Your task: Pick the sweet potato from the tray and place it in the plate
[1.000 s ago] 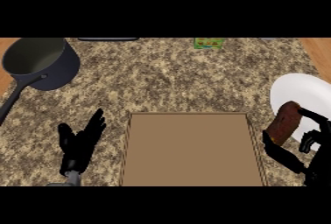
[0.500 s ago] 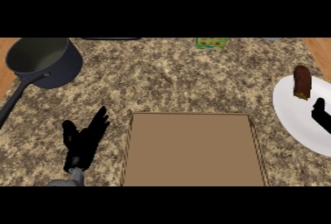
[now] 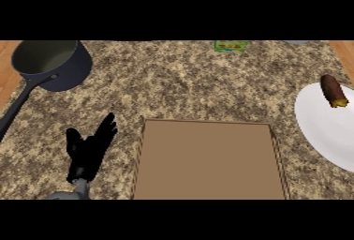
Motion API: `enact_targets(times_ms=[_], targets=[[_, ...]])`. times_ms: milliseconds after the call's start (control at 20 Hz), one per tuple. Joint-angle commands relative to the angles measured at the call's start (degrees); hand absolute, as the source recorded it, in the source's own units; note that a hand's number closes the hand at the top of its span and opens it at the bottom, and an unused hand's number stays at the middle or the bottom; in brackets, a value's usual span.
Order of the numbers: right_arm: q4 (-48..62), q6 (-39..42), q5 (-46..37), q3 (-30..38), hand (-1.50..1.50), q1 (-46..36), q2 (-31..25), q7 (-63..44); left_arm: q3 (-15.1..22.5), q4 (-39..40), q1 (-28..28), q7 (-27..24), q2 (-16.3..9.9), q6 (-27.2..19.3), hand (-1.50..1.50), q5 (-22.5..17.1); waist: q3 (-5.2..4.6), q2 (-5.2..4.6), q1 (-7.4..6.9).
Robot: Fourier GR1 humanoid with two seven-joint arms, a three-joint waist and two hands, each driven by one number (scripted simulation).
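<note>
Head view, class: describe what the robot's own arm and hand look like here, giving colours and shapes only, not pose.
Only the left hand shows: black all over, with slim tapering fingers and a shorter thumb. Below it a narrow grey forearm of metallic look widens into a rounded grey section at the lower edge. No cables or markings are visible. The right hand is out of view.

The sweet potato (image 3: 332, 90), a dark reddish-brown stub with a yellowish lower end, lies on the upper rim of the white plate (image 3: 325, 129) at the view's right edge, running roughly up and down the view. The brown tray (image 3: 210, 161), flat and rectangular with a low rim, sits on the bench just left of the plate.
</note>
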State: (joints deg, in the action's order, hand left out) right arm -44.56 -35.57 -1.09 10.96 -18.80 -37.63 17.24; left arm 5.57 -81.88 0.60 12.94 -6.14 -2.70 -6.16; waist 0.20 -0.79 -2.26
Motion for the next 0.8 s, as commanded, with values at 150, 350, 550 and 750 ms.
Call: enact_targets(times_ms=[150, 350, 550, 750], targets=[[19.37, 9.85, -4.39, -3.89, -1.50, -7.98, -0.82, 0.48, 1.79, 0.92, 0.46, -0.97, 1.32, 0.24, 0.00, 1.11, 0.16, -0.59, -1.77], [23.78, 17.20, -0.53, 0.49, -1.50, -10.76, -1.75, 9.43, 0.91, 0.53, 0.30, -0.21, 1.33, -1.16, 0.00, 1.34, 0.26, -0.43, -1.09], [24.10, 20.59, 4.10, 5.65, -1.50, -12.56, -2.15, 17.27, -0.74, 0.84, 1.15, 0.11, -0.20, 0.92, 0.00, -0.54, 0.35, -0.54, -0.81], [27.06, 23.40, 10.00, 12.31, -1.50, -12.54, -2.17, 22.32, -0.88, 0.80, 0.09, -0.74, 0.16, 0.76, 0.00, -0.60, 0.24, -0.28, -0.09]])
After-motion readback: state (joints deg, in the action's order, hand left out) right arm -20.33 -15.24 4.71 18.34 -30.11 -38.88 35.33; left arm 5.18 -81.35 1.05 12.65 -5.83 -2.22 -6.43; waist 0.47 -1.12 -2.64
